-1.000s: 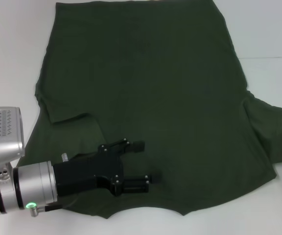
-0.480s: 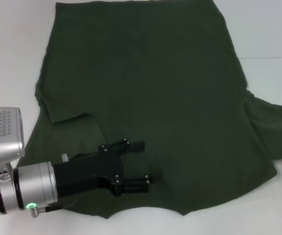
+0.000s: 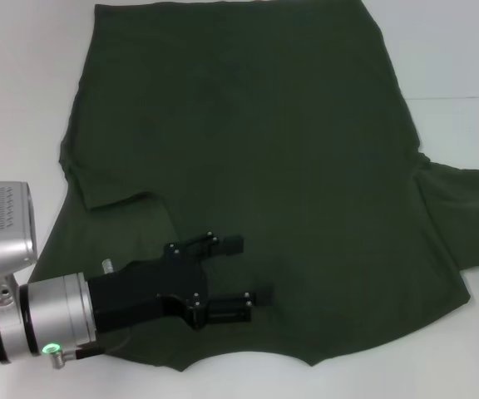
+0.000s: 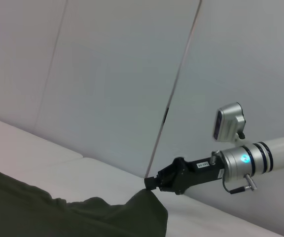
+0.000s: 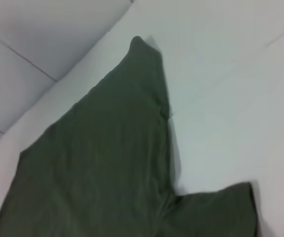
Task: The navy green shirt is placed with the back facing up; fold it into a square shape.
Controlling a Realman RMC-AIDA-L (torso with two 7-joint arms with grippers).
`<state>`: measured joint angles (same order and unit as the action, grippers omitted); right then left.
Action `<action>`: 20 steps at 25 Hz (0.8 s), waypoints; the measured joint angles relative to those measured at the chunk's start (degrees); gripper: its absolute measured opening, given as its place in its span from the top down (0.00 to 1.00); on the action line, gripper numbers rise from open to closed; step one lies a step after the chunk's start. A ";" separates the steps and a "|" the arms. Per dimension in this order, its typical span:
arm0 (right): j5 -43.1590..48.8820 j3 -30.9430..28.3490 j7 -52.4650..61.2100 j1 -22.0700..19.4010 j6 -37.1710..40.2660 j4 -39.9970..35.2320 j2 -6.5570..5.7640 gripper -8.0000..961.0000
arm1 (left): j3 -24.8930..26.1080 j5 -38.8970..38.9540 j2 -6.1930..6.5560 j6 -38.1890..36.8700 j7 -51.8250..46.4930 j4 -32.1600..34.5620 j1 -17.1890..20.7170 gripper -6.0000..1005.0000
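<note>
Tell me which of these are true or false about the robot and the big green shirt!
1. The dark olive-green cotton T-shirt lies spread out on the white table. True.
2. Pale letters show on the side of the T-shirt that faces up. False: that side is plain.
3. The left end effector is open, over the T-shirt's near left part. True.
4. The right end effector is over the middle of the T-shirt. False: it pinches the tip of one short sleeve, which rises to it in a peak.
5. The T-shirt is already a neat square. False: one sleeve sticks out and only the other is folded in yet.
</note>
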<state>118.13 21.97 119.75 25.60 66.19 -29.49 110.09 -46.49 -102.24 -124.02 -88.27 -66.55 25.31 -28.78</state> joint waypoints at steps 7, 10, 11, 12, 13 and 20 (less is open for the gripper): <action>0.00 0.81 -3.04 1.79 -3.56 -0.04 -0.20 0.95 | 0.00 0.00 0.00 0.13 -0.64 0.00 0.04 0.07; 0.00 1.61 -3.18 2.59 -5.52 -0.15 -0.49 0.95 | 0.00 0.00 0.00 0.12 -0.69 0.00 0.02 0.07; 0.00 2.12 -3.22 3.11 -6.54 -0.20 -0.70 0.95 | 0.00 0.00 0.00 0.13 -0.69 0.00 0.00 0.07; 0.00 2.12 -3.22 3.11 -6.54 -0.20 -0.70 0.94 | 0.00 0.00 0.00 0.13 -0.69 0.00 -0.01 0.07; 0.00 2.34 -3.26 3.33 -7.03 -0.21 -0.80 0.94 | 0.00 0.00 0.00 0.14 -0.69 0.00 -0.01 0.07; -0.01 3.84 -4.32 5.04 -9.36 -0.76 -1.03 0.93 | 0.46 0.10 0.00 0.19 -0.72 -0.05 -0.13 0.07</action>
<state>118.12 25.81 115.43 30.65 56.83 -30.25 109.06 -46.03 -102.15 -124.02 -88.08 -67.27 25.26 -28.91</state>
